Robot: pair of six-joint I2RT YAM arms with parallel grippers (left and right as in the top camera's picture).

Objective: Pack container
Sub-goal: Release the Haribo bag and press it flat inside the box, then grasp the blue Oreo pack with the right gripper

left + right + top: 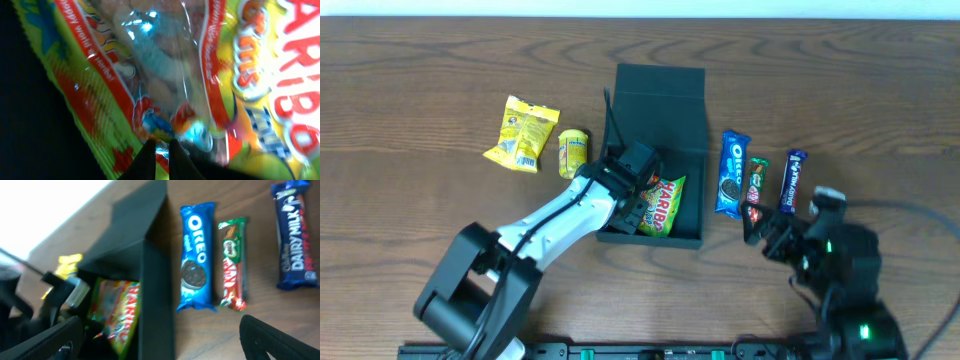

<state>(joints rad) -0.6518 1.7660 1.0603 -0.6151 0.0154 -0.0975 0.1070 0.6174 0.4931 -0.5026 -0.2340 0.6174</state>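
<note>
The dark teal container [692, 160] stands open at mid-table with its flap lid [660, 85] raised at the back. My left gripper [638, 195] reaches inside it, shut on a yellow-green Haribo bag [663, 205]. In the left wrist view the fingertips [160, 147] pinch the bag's edge [200, 75]. My right gripper [760, 235] is open and empty, just right of the container's front corner. In the right wrist view its fingers [157, 330] spread wide before the container wall [155, 290], with the Haribo bag [120, 310] inside.
An Oreo packet [731, 172], a KitKat [756, 188] and a Dairy Milk bar [792, 181] lie side by side right of the container. A yellow snack bag [523, 133] and a small yellow tub [573, 153] lie to its left.
</note>
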